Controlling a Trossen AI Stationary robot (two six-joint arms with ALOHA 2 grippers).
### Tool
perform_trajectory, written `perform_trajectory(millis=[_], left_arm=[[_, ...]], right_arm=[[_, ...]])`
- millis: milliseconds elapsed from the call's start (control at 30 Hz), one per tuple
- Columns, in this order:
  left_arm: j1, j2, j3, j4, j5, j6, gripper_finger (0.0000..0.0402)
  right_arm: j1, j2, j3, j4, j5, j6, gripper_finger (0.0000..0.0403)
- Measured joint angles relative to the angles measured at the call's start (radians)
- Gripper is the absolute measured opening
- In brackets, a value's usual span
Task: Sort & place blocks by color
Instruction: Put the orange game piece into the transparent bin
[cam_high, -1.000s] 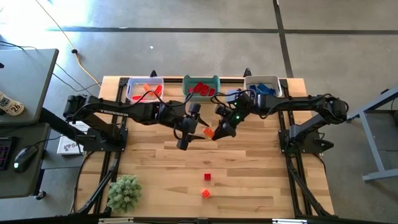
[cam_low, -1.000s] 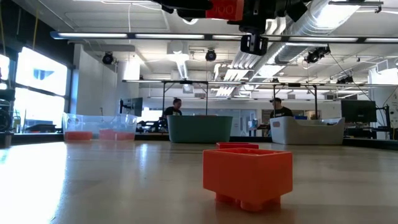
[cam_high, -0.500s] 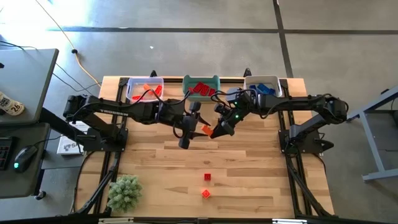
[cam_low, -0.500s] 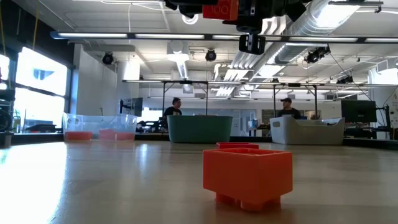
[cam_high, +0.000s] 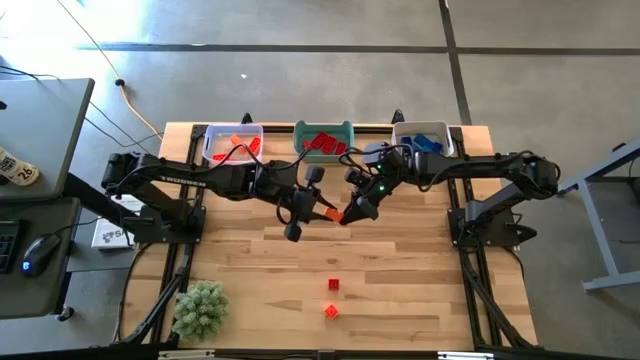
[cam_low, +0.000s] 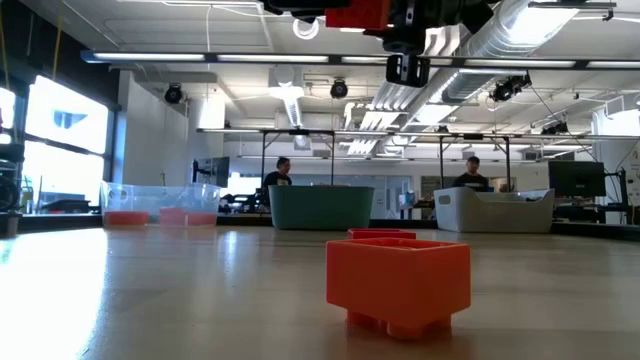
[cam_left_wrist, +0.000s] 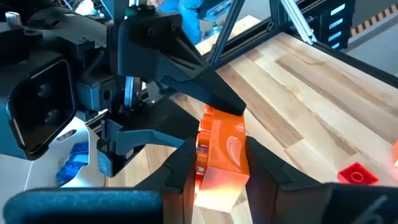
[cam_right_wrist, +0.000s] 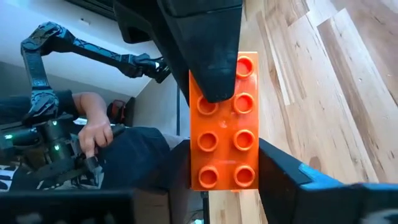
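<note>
- Orange plastic studded brick (cam_high: 331, 211) hangs in the air above the middle of the wooden surface (cam_high: 400, 280), passing from arm to arm.
- The left end effector (cam_left_wrist: 217, 163) has just squeezed in on both its sides.
- The right end effector (cam_right_wrist: 224, 171) has begun to loosen, though its fingers are still beside the brick.
- I think the left arm carries it to a bin next.

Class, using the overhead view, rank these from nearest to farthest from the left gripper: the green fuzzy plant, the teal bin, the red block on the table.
1. Teal bin, at the back edge, nearest the left gripper.
2. Red block, toward the table's front.
3. Green plant, front-left corner.
</note>
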Motion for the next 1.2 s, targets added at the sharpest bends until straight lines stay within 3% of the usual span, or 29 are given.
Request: perform_trajectory(millis=[267,900,1033,1200], left_arm=[[0.001,0.001,0.000,-0.041,-0.034,0.041,0.0076],[0.057,-0.026,-0.001,-0.217,-0.101,0.057,0.0077],[0.070,-0.058,0.001,-0.284,-0.171,0.085,0.0076],[0.111,-0.097,0.000,-0.430,-0.355,0.117,0.0076]], right_arm=[[-0.002,0.000,0.000,0.014,0.066,0.003,0.0206],[-0.001,0.001,0.000,-0.111,0.265,-0.026,0.0213],[-0.001,0.000,0.000,-0.131,0.315,-0.024,0.0213],[-0.001,0.000,0.000,-0.147,0.356,-0.023,0.0213]])
